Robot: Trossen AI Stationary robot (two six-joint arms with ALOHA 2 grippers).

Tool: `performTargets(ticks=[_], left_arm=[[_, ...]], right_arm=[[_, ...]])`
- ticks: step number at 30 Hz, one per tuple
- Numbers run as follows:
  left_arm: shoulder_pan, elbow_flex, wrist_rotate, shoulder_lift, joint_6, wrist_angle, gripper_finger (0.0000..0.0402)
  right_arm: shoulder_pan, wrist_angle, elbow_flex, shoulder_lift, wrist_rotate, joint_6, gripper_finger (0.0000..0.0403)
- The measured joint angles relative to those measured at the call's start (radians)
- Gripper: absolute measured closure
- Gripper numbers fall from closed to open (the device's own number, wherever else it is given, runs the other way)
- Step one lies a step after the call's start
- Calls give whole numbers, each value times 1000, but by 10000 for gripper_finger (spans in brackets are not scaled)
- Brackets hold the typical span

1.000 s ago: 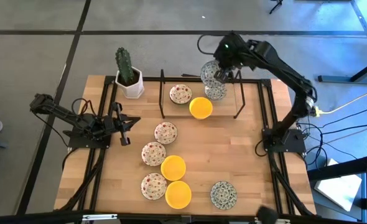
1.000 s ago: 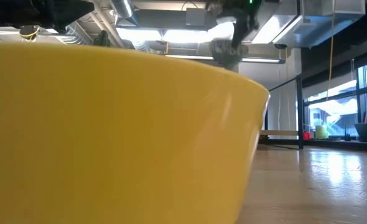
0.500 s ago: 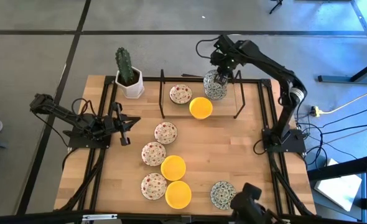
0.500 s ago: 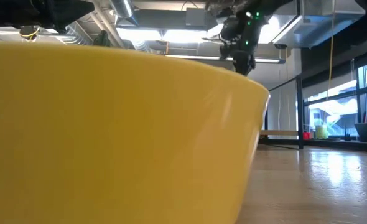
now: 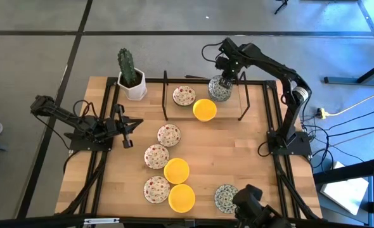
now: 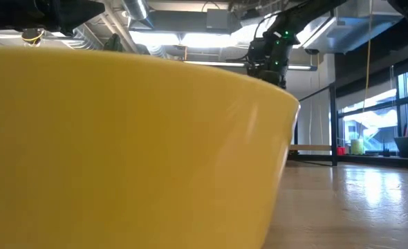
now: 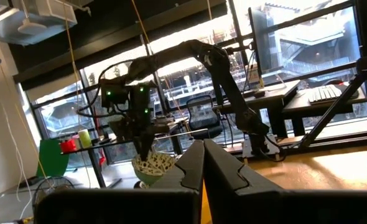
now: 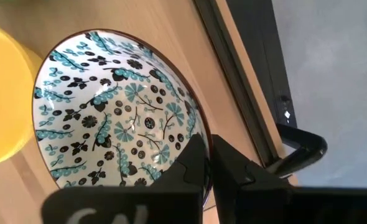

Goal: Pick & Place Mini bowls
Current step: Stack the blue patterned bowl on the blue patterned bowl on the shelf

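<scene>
My right gripper (image 5: 224, 78) is shut on a white mini bowl with a blue-green pattern (image 5: 219, 89), over the far part of the table, inside a black frame. Whether the bowl's foot touches the wood I cannot tell. Beside it sit a yellow mini bowl (image 5: 204, 109) and a red-speckled one (image 5: 184, 95). Several more mini bowls stand on their feet down the table's middle (image 5: 168, 134), and a second patterned one (image 5: 227, 197) is at the near edge. My left gripper (image 5: 126, 133) is shut, empty, at the left side. My right gripper pinches the patterned bowl's rim (image 8: 199, 132) with one finger (image 8: 190, 163) inside the bowl and the other (image 8: 234, 169) outside. The fingers come from above, slanting down. The bowl sits open side up below them, close beside the yellow bowl (image 8: 0, 93).
A cactus in a white pot (image 5: 131, 76) stands at the far left corner. Black frame bars (image 5: 245, 101) border the spot where the patterned bowl is. In the low view a yellow bowl (image 6: 121, 138) fills most of the picture. Bare wood lies at the table's right (image 5: 250, 152).
My right gripper has come down toward the far part of the table and tipped more steeply downward, still shut on the patterned bowl. The bowl has been lowered from well above the table to just beside the yellow bowl within the frame.
</scene>
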Motion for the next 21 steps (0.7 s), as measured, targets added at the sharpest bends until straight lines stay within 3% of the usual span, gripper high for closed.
performTargets(ticks=[13, 21], left_arm=[[0, 0, 0, 0, 1, 0, 396], [0, 0, 0, 0, 1, 0, 396]], right_arm=[[0, 87, -105, -1, 0, -25, 390], [0, 128, -119, -1, 3, -30, 337]])
